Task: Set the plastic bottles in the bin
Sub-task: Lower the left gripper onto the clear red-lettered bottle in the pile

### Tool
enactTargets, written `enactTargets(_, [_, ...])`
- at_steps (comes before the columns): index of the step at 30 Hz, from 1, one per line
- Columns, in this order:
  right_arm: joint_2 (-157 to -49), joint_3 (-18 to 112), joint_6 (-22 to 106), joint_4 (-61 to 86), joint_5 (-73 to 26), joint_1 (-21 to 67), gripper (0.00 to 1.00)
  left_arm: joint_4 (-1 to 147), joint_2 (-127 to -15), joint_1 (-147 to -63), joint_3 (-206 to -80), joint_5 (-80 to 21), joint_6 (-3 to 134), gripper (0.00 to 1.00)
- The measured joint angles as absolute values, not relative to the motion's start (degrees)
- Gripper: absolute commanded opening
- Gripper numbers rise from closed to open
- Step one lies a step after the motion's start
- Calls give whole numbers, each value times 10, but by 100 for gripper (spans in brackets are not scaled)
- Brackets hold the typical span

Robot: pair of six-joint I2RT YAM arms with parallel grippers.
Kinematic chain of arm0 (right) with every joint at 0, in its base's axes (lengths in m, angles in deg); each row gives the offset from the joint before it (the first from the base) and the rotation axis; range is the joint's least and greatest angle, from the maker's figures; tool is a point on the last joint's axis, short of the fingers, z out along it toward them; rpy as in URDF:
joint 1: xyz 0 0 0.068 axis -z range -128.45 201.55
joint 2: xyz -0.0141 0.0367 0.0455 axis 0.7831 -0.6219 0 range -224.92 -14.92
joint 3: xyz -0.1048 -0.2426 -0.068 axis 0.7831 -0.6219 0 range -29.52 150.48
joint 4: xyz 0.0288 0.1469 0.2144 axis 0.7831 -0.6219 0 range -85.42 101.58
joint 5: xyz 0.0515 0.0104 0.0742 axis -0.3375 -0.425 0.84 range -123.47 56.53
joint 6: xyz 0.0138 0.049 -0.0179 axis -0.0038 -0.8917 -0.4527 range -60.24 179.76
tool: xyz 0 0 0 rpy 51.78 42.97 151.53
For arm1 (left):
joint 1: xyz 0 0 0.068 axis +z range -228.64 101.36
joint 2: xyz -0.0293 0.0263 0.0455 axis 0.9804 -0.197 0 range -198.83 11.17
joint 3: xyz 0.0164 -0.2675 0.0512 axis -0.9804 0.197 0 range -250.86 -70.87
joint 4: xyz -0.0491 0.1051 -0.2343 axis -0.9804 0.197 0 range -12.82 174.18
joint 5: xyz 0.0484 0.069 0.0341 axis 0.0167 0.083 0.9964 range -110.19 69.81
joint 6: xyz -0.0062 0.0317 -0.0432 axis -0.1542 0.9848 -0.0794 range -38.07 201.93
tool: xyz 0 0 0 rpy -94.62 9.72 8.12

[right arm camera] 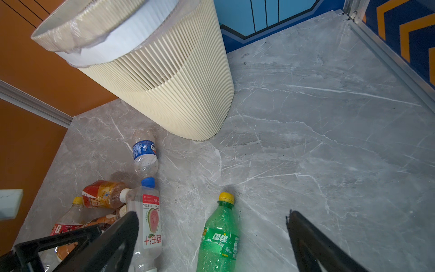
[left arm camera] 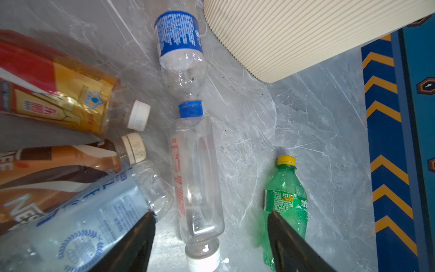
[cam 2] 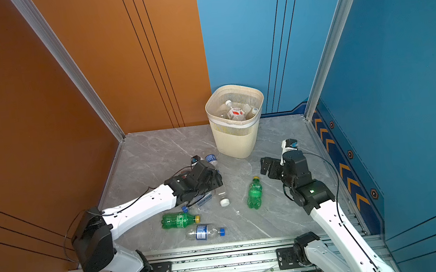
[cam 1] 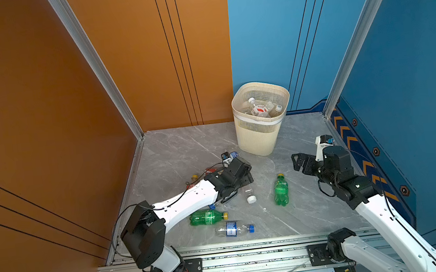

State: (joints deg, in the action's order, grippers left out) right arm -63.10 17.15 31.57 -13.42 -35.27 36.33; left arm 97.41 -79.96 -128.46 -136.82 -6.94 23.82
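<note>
On the marble floor (cam 1: pixel 185 151) before the bin (cam 1: pixel 256 138), the clear white-capped bottle (left arm camera: pixel 197 179) lies between the parted jaws of the left gripper (left arm camera: pixel 210 213), apparently untouched. It looks empty: light, thin-walled, slick, prone to roll or crush. Mid-body suits a gentle pinch. The right gripper (right arm camera: pixel 211 213) hangs open.

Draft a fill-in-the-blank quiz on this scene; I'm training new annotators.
The bin already holds several ____.
The green bottle nearest the right gripper has a ____ cap.
The clear bottle framed by the left gripper has a ____ cap.
The right gripper's jaws stand ____.
Missing: bottles; yellow; white; open.
</note>
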Motion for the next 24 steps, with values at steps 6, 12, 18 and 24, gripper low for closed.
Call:
enactTargets(6, [-626, 165, 316, -134, -352, 370, 100, 976, -860, -1276, -1389, -104, 238, 75])
enactTargets(12, [-619, 162, 316, -134, -352, 377, 100, 980, -887, -1266, -1401, -121, 240, 76])
enactTargets(18, [-619, 157, 316, -135, -350, 384, 100, 979, -921, -1263, -1426, -136, 241, 75])
enactTargets(24, [-619, 155, 316, -135, -348, 395, 100, 975, -950, -1257, -1436, -158, 240, 72])
